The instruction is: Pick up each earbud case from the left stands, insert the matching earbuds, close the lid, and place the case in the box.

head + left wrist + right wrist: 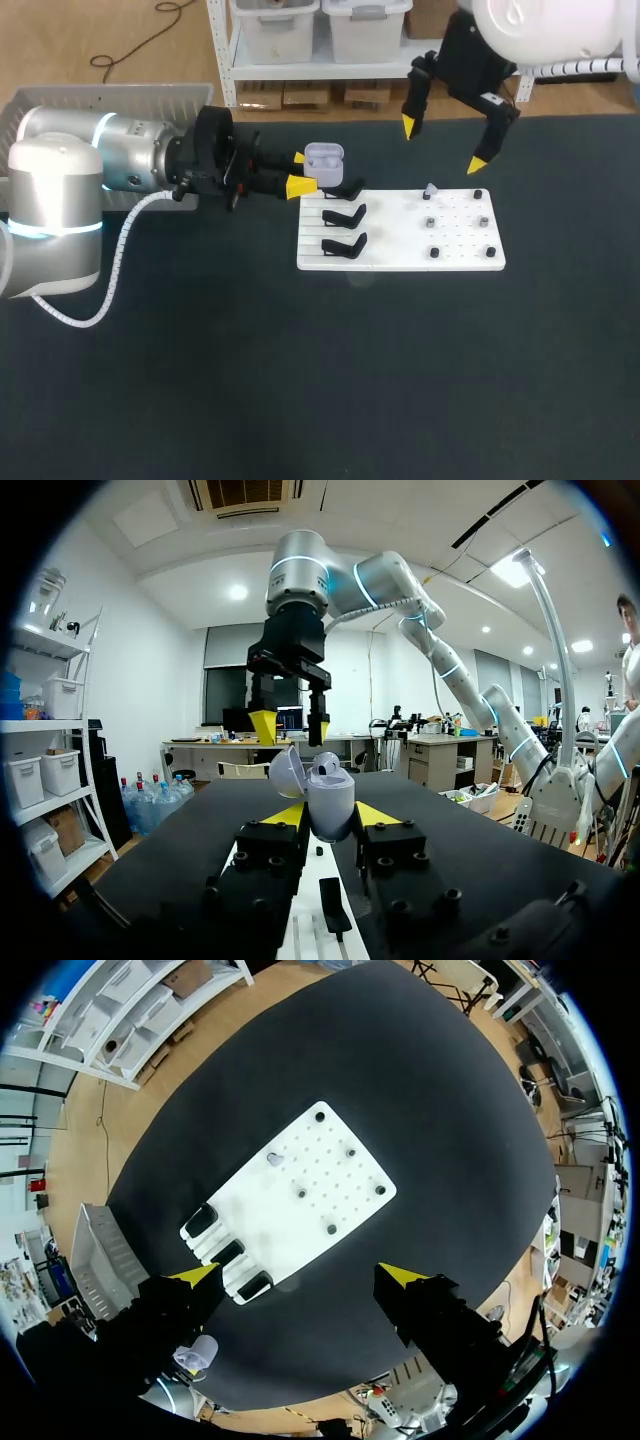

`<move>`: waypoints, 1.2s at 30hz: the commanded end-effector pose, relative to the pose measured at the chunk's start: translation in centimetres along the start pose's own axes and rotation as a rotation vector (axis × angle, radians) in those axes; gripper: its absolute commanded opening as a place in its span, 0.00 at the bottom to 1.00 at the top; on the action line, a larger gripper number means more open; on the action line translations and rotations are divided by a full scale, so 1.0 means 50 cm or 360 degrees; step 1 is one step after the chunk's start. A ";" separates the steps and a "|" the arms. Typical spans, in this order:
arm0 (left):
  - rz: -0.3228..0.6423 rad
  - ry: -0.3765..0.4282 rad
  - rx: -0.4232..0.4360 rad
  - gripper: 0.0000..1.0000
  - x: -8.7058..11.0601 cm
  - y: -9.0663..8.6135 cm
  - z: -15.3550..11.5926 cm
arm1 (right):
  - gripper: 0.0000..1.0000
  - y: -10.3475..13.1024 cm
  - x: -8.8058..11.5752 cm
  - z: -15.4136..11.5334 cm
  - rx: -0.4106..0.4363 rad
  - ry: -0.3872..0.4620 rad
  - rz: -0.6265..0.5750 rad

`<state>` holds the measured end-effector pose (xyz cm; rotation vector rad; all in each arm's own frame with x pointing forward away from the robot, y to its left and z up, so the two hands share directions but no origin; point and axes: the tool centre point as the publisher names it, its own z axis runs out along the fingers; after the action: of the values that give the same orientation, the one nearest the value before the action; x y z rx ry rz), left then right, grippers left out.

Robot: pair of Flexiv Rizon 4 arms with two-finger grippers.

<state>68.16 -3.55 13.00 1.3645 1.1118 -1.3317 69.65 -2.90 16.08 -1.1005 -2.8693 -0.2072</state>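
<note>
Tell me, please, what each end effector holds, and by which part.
The left end effector grips the open earbud case by its lower body's sides; the right end effector is empty.

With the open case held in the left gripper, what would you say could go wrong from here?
1. The left gripper pinches the open earbud case only low on its body, so pushing an earbud in might tilt it or make it slip.
2. The right gripper hangs open away from the case. When it brings the small earbud over from the board, the two grippers might collide.
</note>
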 end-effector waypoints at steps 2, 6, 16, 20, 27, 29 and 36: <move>0.0005 -0.0001 -0.0008 0.00 0.001 -0.004 0.000 | 1.00 0.003 -0.031 0.005 -0.0022 -0.0162 0.0025; 0.0005 -0.0001 -0.0008 0.00 0.001 -0.004 0.000 | 1.00 0.007 -0.071 0.016 -0.0006 -0.0373 -0.0099; 0.0005 -0.0001 -0.0008 0.00 0.001 -0.004 0.000 | 1.00 0.002 -0.126 0.040 -0.0045 -0.0275 -0.0547; 0.0005 -0.0001 -0.0008 0.00 0.001 -0.004 0.000 | 1.00 -0.001 -0.133 0.060 0.0042 -0.0206 -0.0673; 0.0005 -0.0001 -0.0008 0.00 0.001 -0.004 0.000 | 1.00 0.003 -0.122 0.107 0.0215 -0.0275 -0.0770; 0.0005 -0.0001 -0.0008 0.00 0.001 -0.004 0.000 | 1.00 0.006 -0.118 0.117 0.0230 -0.0284 -0.0777; 0.0005 -0.0001 -0.0008 0.00 0.001 -0.004 0.000 | 1.00 0.002 -0.119 0.148 0.0260 -0.0287 -0.0760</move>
<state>68.16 -3.55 13.00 1.3645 1.1119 -1.3316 73.89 -5.76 8.59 -0.4091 -3.1966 0.1056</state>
